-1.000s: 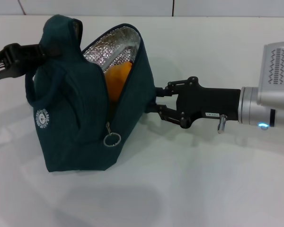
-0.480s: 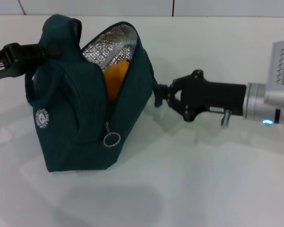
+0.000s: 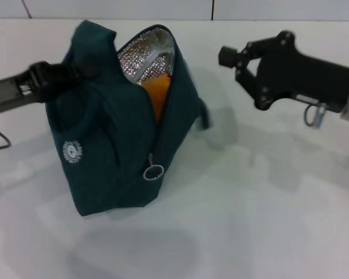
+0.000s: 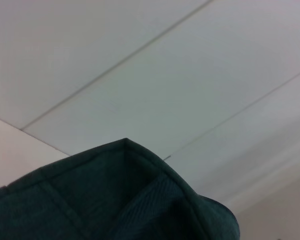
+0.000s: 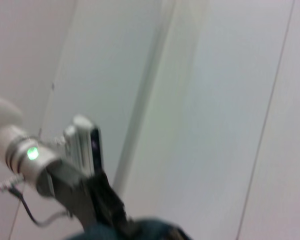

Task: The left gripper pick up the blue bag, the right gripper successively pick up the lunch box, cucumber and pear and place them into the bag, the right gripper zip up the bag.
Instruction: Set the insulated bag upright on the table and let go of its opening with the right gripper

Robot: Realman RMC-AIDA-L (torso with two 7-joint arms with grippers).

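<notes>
1. While we hold it from the left of the frame, the blue bag (image 3: 113,136) stands on the white table (image 3: 267,221) left of centre, its mouth gaping toward the top and showing silver foil lining (image 3: 144,55).
2. Our right gripper (image 3: 231,59) hangs at the upper right, well apart from the bag, its fingers closed and holding nothing.
3. Our left gripper (image 3: 67,75) sits at the bag's upper left, clamped on its fabric by the handles.
4. Inside the mouth, the orange pear (image 3: 158,96) shows against the lining.
5. Low on the bag's front edge dangles the metal ring zipper pull (image 3: 153,172).
</notes>
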